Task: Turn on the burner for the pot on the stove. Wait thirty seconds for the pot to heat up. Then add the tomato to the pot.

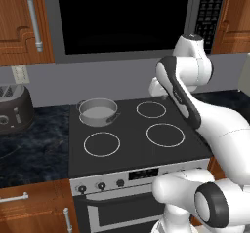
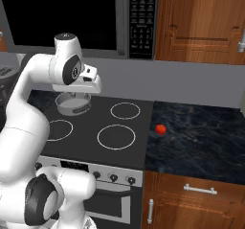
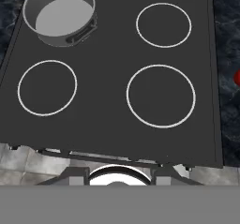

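Four white rings mark the stove [image 1: 132, 151]. Left base view: pot [image 1: 98, 111] sits on the ring at 10 o'clock, ready for heat; knobs [image 1: 101, 185] along the front edge. Right base view: tomato [image 2: 161, 129] waits on the worktop [image 2: 201, 142] at 3 o'clock of the stove, well apart from the pot. Hand view: tool [image 3: 120, 178] open, holding nothing, hangs high above the stove.

The white arm [image 1: 195, 105] is raised and bent, fingers open, holding nothing.

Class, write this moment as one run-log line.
pot: rear-left ring, empty | tomato: counter right of stove | gripper: open, holding nothing
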